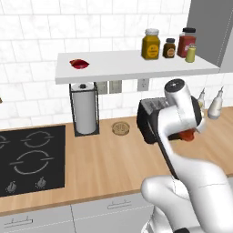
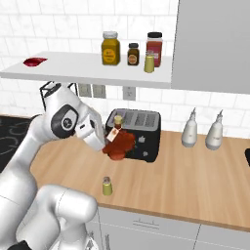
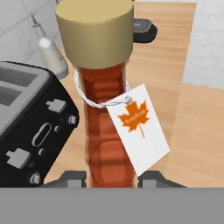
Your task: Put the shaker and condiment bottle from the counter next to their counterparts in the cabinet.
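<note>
Bottle: the maple-leaf condiment bottle [image 2: 119, 142] hangs in the air in front of the black toaster [image 2: 140, 132], lifted off the wooden counter [image 2: 195, 180]
Jaws: the gripper [image 3: 112, 178] is closed on the bottle's body, one dark fingertip showing at each side of the red glass in the hand view
Long axis: the bottle runs straight out from the jaws, tan cap [image 3: 95, 31] at the far end, white leaf tag [image 3: 138, 127] dangling from the neck string; in the right base view the cap points up
Destination: the cabinet [image 1: 136, 66] sits above and behind the toaster, so the carry, as it looks from here, is up and over toward the back wall
Packet: the red packet [image 1: 79, 63] lies at the shelf's far left end, well apart from the jars, and the bottle must travel up toward them
Shaker: the small shaker [image 2: 107, 186] stands on the counter near its front edge, below the held bottle, not yet moved
Shelf twin: a second shaker [image 2: 149, 63] stands just beside the red jar [image 2: 154, 48]
</note>
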Robot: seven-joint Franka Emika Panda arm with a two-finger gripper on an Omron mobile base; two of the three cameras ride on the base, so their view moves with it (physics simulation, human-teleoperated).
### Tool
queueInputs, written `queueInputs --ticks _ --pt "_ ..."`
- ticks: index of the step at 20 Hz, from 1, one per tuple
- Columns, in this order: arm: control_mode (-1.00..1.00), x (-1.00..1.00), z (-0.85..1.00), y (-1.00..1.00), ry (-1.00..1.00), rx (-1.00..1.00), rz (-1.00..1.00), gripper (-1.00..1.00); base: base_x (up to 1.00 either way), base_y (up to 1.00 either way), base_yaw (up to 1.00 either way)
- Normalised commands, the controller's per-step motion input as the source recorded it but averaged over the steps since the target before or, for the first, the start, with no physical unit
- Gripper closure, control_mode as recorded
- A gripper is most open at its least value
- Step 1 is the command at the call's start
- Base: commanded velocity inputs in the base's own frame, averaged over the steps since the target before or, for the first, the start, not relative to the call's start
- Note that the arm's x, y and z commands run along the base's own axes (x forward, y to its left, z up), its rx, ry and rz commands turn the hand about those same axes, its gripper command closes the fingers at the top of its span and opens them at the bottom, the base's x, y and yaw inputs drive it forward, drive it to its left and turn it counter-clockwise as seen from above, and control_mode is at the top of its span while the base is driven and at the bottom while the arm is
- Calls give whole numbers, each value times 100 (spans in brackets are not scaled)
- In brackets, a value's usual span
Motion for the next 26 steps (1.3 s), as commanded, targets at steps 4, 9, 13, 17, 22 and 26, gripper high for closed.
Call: queueInputs --ticks 4,9,13,17,22,26 --pt "-100 -26 68 0 0 0 28 100 0 0 0" --pt "-100 -29 58 0 -1 0 38 100 0 0 0" --pt "-100 -45 64 0 -8 0 37 100 0 0 0" --pt "-100 -36 72 3 0 0 35 100 0 0 0" --pt "-100 -17 68 24 0 0 36 100 0 0 0" --pt "-100 0 68 45 0 -4 37 100 0 0 0"
